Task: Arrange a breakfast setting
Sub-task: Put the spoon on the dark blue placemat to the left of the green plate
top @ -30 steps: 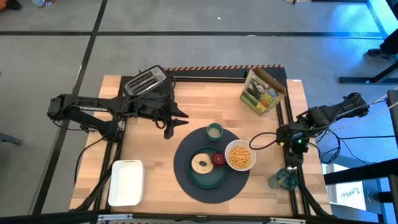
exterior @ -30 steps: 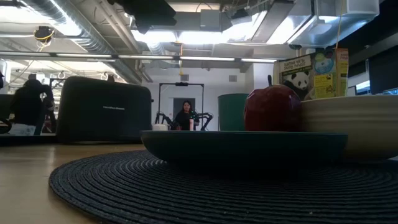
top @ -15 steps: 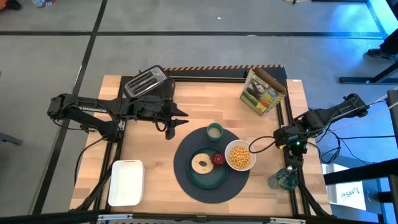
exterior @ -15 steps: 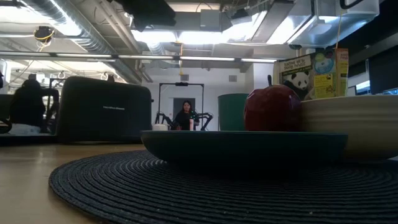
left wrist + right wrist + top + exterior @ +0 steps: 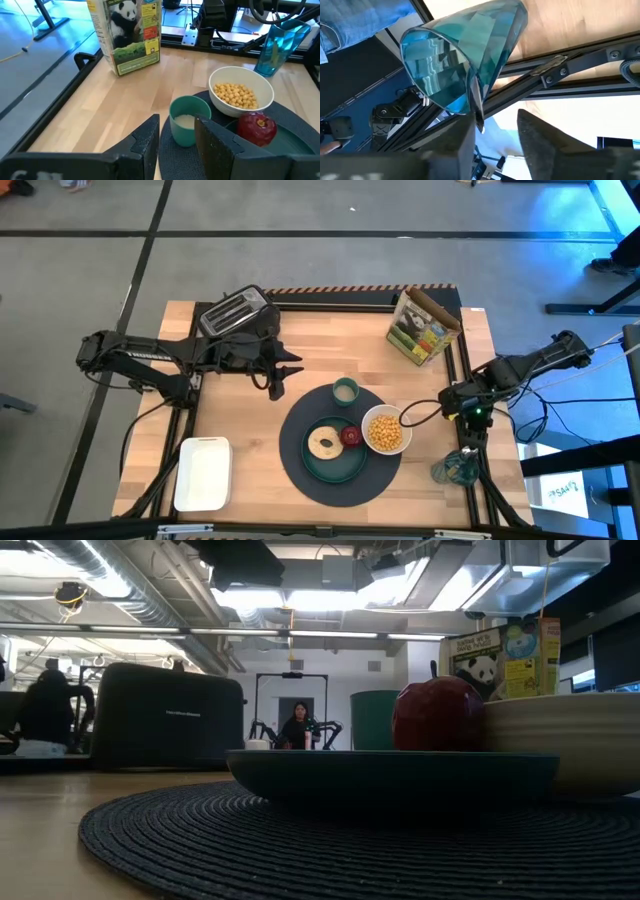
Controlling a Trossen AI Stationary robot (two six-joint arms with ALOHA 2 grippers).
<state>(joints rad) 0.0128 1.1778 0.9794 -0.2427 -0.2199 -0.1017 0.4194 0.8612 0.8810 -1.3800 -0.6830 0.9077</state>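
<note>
A dark round mat [image 5: 300, 475] lies near the table's front. On it sit a teal plate [image 5: 345, 468] with a bagel [image 5: 323, 442] and a red fruit [image 5: 350, 435], a white bowl [image 5: 367, 420] of yellow cereal [image 5: 385, 432], and a small green cup [image 5: 345, 390]. The spoon does not show plainly. My left gripper [image 5: 285, 378] is open and empty, left of the cup, which shows beyond its fingers in the left wrist view [image 5: 189, 120]. My right gripper [image 5: 452, 408] is open and empty by the table's right edge, right of the bowl.
A black toaster [image 5: 235, 310] stands at the far left and a panda cereal box [image 5: 422, 327] at the far right. A white tray [image 5: 203, 472] lies at the near left. A blue-green glass [image 5: 455, 65] stands off the near right corner, by the frame rail.
My right gripper has partly closed. The things on the mat have stayed where they were.
</note>
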